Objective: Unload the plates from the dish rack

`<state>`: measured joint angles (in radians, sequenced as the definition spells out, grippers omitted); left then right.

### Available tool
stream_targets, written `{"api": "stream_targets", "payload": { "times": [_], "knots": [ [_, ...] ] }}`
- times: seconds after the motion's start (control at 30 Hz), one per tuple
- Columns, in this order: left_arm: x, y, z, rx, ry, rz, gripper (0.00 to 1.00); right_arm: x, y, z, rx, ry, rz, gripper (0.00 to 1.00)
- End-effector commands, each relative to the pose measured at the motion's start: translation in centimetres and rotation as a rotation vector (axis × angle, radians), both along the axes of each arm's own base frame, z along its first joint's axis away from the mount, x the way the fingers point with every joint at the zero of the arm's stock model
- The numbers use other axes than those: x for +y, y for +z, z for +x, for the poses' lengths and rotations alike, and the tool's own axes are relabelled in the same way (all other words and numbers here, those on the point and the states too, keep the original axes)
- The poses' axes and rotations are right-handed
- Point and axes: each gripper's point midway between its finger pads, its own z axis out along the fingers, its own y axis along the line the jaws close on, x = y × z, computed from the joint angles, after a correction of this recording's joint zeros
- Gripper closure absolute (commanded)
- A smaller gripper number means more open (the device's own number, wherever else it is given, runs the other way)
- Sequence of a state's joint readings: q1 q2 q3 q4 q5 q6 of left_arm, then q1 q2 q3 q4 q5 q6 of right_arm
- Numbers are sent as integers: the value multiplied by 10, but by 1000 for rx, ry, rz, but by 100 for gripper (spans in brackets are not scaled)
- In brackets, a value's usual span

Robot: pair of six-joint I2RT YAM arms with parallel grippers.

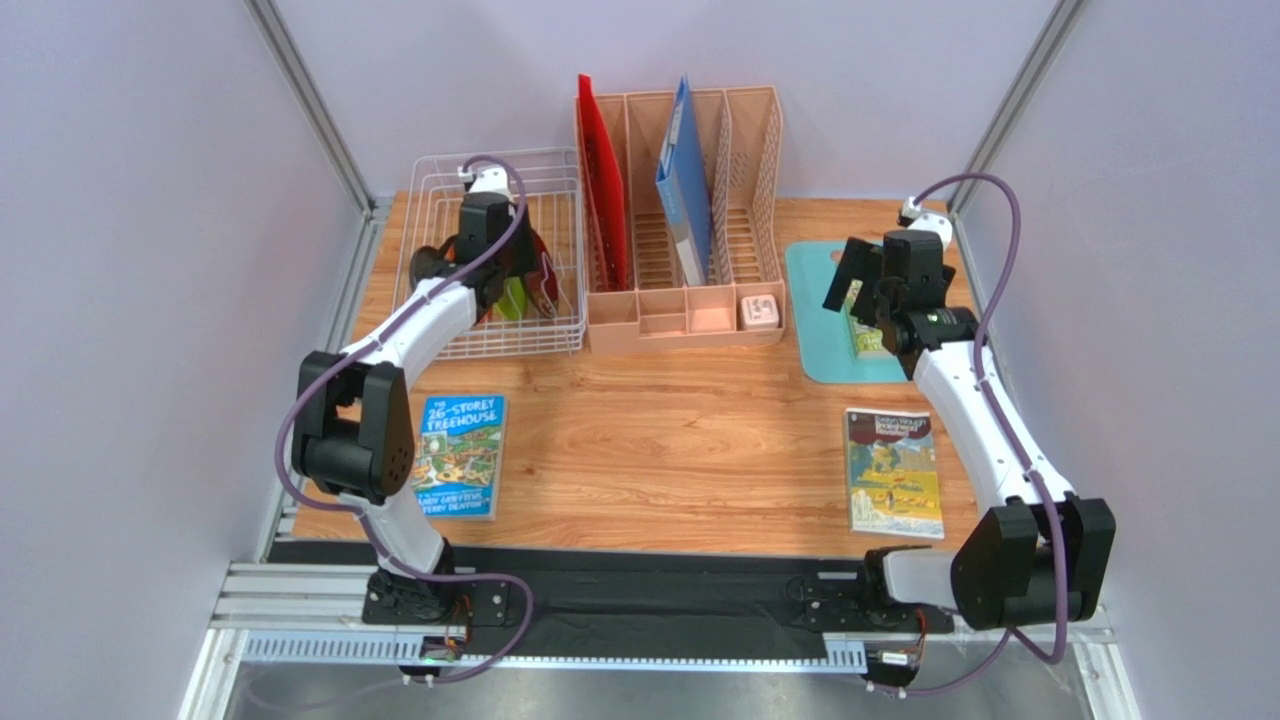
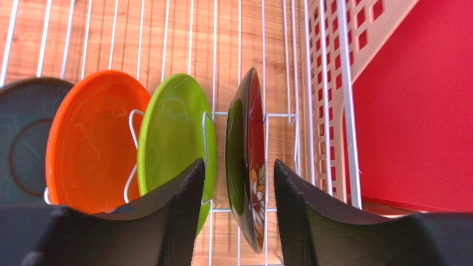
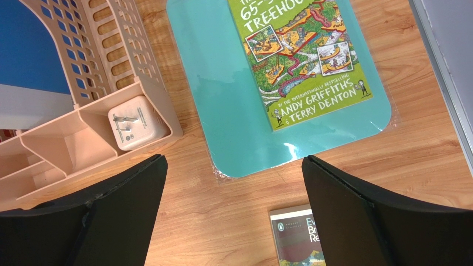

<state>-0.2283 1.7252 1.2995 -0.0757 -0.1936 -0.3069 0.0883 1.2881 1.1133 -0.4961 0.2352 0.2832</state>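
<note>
Four plates (image 1: 519, 293) stand on edge in the white wire dish rack (image 1: 436, 195) at the surface's (image 1: 676, 435) ten o'clock: grey-teal (image 2: 25, 138), orange (image 2: 94, 144), lime green (image 2: 172, 133), and glossy dark red (image 2: 247, 160) with flowers. The left hand (image 2: 237, 166) straddles the red one, fingers apart, not clamped. At two o'clock the right hand (image 3: 234, 160) gapes wide, holding nothing.

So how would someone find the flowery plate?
Look in the white wire dish rack far left on the wooden table, where four round plates stand on edge. It's the end one nearest the peach plastic organizer: a glossy dark red plate, the only one with flowers.
</note>
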Motion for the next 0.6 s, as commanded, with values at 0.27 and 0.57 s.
{"api": "stream_targets", "payload": {
  "times": [0.27,0.57],
  "knots": [
    [10,-39,-3,49,92,83,61,-4,11,10,-43,-27,-10,0],
    [-1,-34,-5,40,61,89,100,-4,5,11,-24,-32,-10,0]
  ]
}}
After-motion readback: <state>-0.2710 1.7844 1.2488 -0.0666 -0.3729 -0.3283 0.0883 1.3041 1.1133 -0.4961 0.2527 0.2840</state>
